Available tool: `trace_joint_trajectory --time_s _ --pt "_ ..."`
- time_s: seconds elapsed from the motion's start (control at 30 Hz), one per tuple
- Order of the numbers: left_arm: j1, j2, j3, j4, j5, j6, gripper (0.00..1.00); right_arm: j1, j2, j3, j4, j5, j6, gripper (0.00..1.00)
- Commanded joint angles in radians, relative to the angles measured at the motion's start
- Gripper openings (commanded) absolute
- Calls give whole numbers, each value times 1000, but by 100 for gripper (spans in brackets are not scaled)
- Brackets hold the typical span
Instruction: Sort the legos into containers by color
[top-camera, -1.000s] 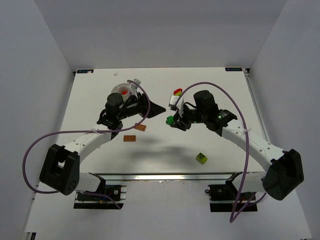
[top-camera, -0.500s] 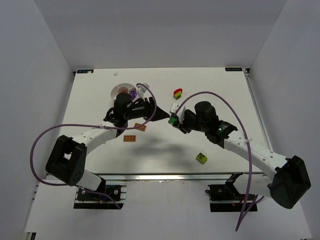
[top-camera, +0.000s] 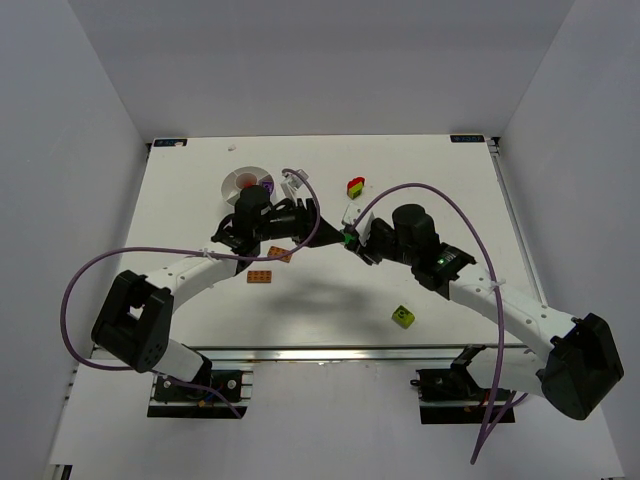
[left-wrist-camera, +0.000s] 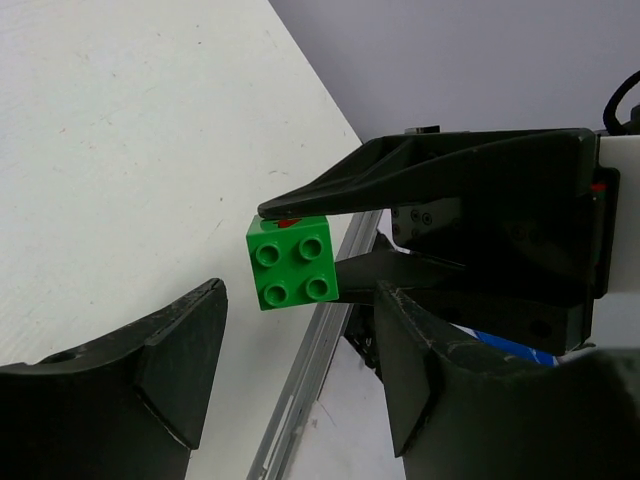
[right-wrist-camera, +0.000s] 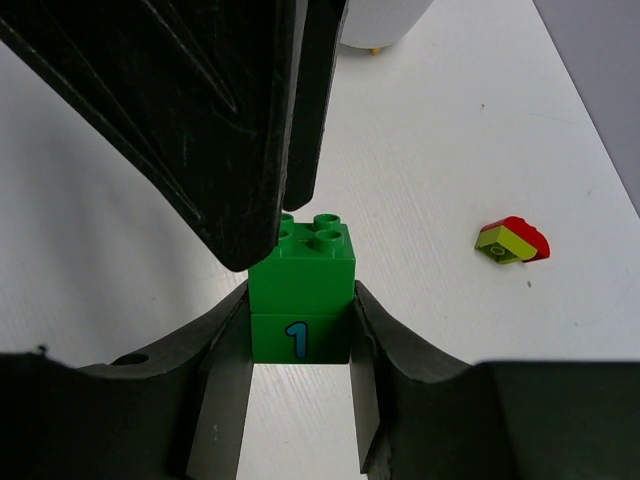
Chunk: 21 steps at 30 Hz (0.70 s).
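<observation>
My right gripper (top-camera: 347, 238) is shut on the green cube (right-wrist-camera: 300, 290), which bears a blue "1", and holds it above the table. My left gripper (left-wrist-camera: 300, 370) is open, with its fingers (right-wrist-camera: 200, 110) right at the cube's studded face (left-wrist-camera: 291, 260); I cannot tell whether they touch it. The white dish (top-camera: 232, 180) at the back left holds a purple piece and a red piece (top-camera: 266, 187). Two orange plates (top-camera: 280, 254) (top-camera: 260, 277) lie under the left arm. The lime-green block (top-camera: 402, 316) lies front right. The red-yellow-green piece (top-camera: 355, 186) lies at the back and also shows in the right wrist view (right-wrist-camera: 512, 240).
Purple cables loop from both arms over the table. The metal rail (left-wrist-camera: 320, 350) of the table's near edge shows in the left wrist view. Grey walls stand on three sides.
My left gripper has swung right toward the green cube. The dish and the purple and red pieces have come into fuller view. My right gripper has shifted slightly with the cube.
</observation>
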<state>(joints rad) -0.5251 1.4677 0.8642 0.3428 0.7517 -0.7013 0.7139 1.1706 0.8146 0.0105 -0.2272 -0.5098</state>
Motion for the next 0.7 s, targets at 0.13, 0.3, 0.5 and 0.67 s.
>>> trace_joint_trajectory --time_s 0.13,0.3,0.5,0.67 --pt "-21 6 50 -34 29 49 68 5 -29 -3 54 -32 16 0" --pt "-24 13 55 -48 23 62 65 12 -29 -2 45 -52 24 0" --pt "-24 14 55 -51 15 69 61 24 -28 0 42 -63 22 0" --pt "-24 16 56 -53 17 72 57 32 -23 0 39 -66 19 0"
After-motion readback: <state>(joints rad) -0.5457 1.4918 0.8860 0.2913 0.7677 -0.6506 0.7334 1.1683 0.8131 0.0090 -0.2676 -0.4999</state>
